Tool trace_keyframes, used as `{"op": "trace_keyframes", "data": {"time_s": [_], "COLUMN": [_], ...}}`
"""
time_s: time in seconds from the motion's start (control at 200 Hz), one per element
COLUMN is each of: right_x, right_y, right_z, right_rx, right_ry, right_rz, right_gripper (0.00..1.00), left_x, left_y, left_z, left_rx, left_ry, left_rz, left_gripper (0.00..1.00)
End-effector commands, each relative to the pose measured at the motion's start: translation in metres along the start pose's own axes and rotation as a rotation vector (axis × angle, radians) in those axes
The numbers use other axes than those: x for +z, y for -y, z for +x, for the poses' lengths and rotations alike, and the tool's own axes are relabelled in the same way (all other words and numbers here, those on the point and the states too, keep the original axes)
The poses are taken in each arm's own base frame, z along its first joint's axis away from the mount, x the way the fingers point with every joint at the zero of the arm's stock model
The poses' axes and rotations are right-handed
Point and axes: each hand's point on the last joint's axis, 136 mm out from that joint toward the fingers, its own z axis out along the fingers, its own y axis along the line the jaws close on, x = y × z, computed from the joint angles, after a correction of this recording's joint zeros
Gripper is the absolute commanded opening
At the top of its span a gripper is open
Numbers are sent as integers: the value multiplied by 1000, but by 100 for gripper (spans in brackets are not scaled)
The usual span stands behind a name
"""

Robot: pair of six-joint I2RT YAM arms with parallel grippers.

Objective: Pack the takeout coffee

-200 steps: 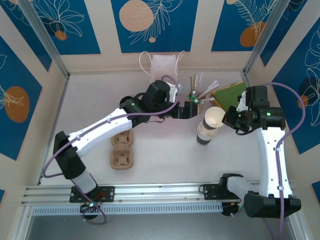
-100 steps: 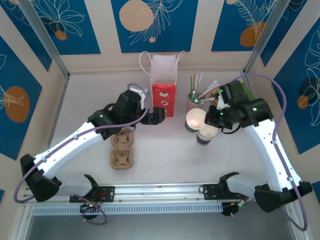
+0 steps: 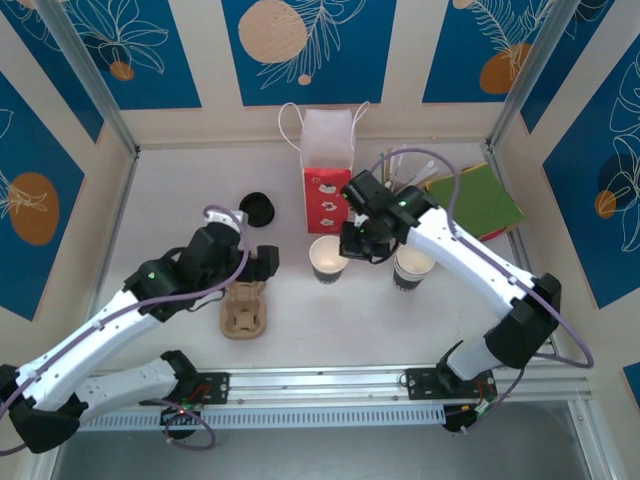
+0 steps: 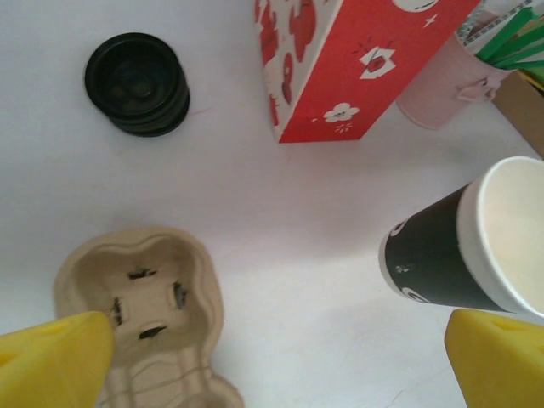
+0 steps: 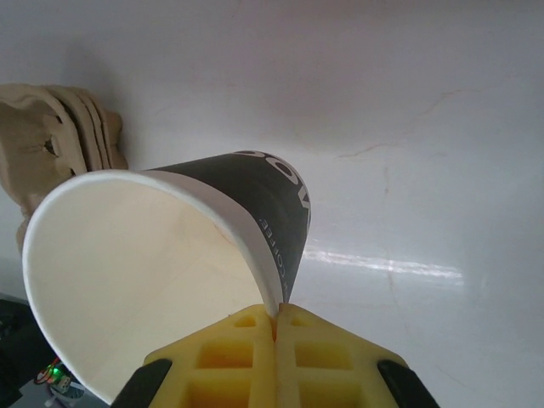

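Observation:
The lidded takeout coffee is out of view. My right gripper (image 5: 274,316) is shut on the rim of a lidless paper cup (image 5: 170,255) with a dark band. In the top view this cup (image 3: 328,260) stands in front of the red bag (image 3: 327,190), with the right gripper (image 3: 347,243) at its right rim. A stack of black lids (image 3: 257,208) lies left of the bag. My left gripper (image 3: 266,262) is open over the cardboard cup carrier (image 4: 144,297). Its jaws hold nothing.
A second lidless cup stack (image 3: 413,268) stands right of the held cup. The pink cup of stirrers (image 4: 442,85) sits right of the red bag (image 4: 340,68). A green board (image 3: 480,200) lies at the back right. The black lids (image 4: 136,82) rest beyond the carrier (image 3: 244,308).
My right arm has swung left, carrying a lidless cup off the stack to the front of the bag. My left arm has drawn back to the left, uncovering the lids.

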Motion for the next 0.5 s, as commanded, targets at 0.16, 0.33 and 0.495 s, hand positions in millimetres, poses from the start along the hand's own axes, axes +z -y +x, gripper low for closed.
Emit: {"op": "trace_keyframes", "data": {"time_s": [0.16,0.33,0.495], "right_x": [53,73,86], "right_y": [-24,-25,-20], "right_z": [4,9,13], "right_rx": [-33,-34,-24], "right_ry": [-56,-88,-106], "right_rz": [26,37,56], "right_gripper": [1,1,1], "left_x": [-31,-38,-43], "left_y": [-41,-48,-50], "left_z": [13,21,23], "left_rx": [-24,-30,-47], "left_ry": [40,25,39], "left_rz": [-95,-103,-89], "left_gripper": [100,100,100]}}
